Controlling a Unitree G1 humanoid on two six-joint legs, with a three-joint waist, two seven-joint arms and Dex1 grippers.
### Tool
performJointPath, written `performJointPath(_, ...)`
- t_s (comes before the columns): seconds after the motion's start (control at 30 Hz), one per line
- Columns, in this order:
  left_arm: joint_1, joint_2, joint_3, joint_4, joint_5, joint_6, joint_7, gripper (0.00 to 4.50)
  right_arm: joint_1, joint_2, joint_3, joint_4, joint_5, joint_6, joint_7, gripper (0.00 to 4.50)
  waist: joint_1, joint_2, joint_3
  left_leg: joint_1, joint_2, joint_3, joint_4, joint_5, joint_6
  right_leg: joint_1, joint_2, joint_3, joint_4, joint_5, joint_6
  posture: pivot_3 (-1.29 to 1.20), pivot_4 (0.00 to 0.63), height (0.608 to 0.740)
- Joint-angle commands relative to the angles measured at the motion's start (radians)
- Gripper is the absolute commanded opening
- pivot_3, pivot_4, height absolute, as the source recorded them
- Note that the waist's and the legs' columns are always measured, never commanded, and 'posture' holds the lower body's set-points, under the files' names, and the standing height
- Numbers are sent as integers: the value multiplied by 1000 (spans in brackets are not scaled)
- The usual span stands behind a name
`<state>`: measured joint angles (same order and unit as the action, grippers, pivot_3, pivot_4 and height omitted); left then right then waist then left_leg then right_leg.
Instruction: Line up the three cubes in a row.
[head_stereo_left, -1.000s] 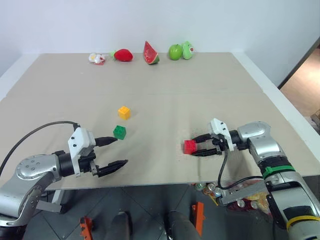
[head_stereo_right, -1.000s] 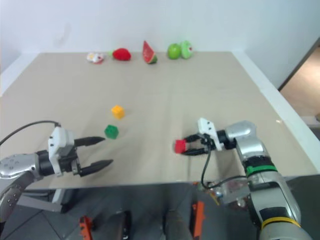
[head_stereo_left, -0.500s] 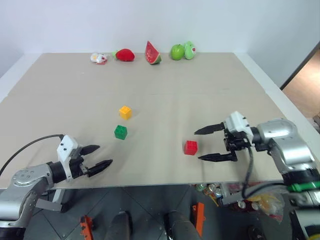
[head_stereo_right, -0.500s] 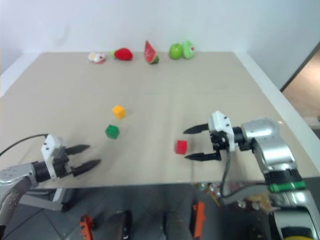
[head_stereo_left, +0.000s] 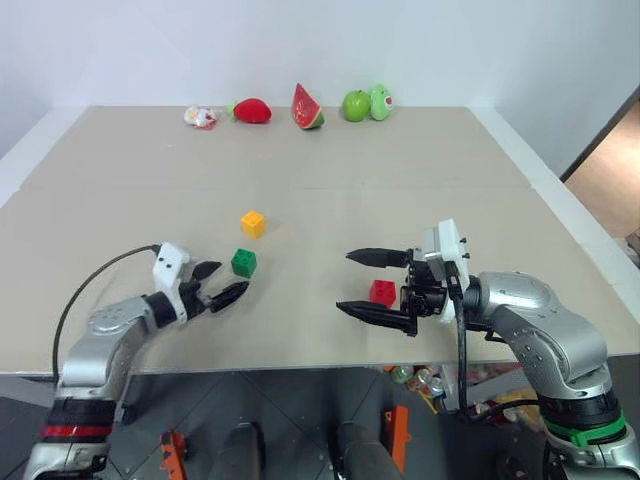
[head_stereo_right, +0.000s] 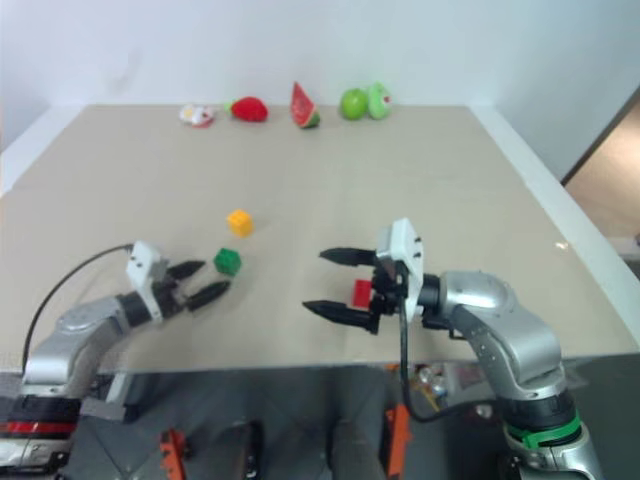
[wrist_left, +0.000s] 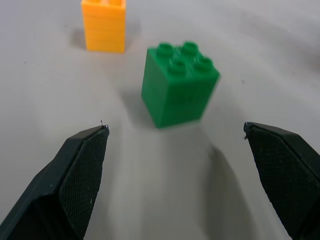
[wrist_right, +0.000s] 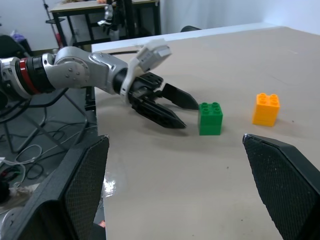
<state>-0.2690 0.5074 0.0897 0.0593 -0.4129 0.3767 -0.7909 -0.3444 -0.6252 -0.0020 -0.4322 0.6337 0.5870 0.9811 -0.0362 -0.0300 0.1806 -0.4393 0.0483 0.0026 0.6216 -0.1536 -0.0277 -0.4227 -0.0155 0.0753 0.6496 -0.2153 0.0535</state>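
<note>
Right claw is open near the red cube; left claw, spread wide, has closed in on the green cube for aligning.

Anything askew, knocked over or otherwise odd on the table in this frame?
Nothing stands out. The green cube, yellow-orange cube and red cube all sit upright, studs up, undamaged, though not yet in a row. The toy fruits stand tidily along the far edge. Both the left pincer and right pincer are open, holding nothing.
</note>
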Motion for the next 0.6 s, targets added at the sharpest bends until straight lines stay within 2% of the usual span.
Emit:
performJointPath(0.03, -52, -22, -6, 35, 25, -23, 27, 4500, 3, -9, -31, -47, 27, -2, -16, 4435, 0, 0, 0, 0, 0, 0, 0, 0, 0, 0, 0, 0, 0, 0, 0, 0, 150, 740)
performJointPath(0.27, -104, -67, -29, 97, 73, -32, 62, 4500, 6, -5, -17, -47, 16, -16, -44, 4435, -1, 0, 0, 0, 0, -1, -1, 0, 0, 0, 1, 0, 0, 0, 1, 0, 150, 740)
performJointPath(0.37, -93, -73, -31, 90, 72, -43, 56, 3709, 7, -6, -14, -40, 13, -22, -48, 4500, -1, 0, 0, 0, 0, -1, -1, 0, 0, 0, 1, 0, 0, 0, 1, 0, 150, 740)
performJointPath(0.6, -94, -61, -47, 75, 82, -36, 43, 1353, 12, -10, -16, -9, -12, -44, -54, 4500, -1, 0, 0, 0, 0, -1, 0, 0, 0, 0, 1, 0, 0, 0, 1, 0, 150, 740)
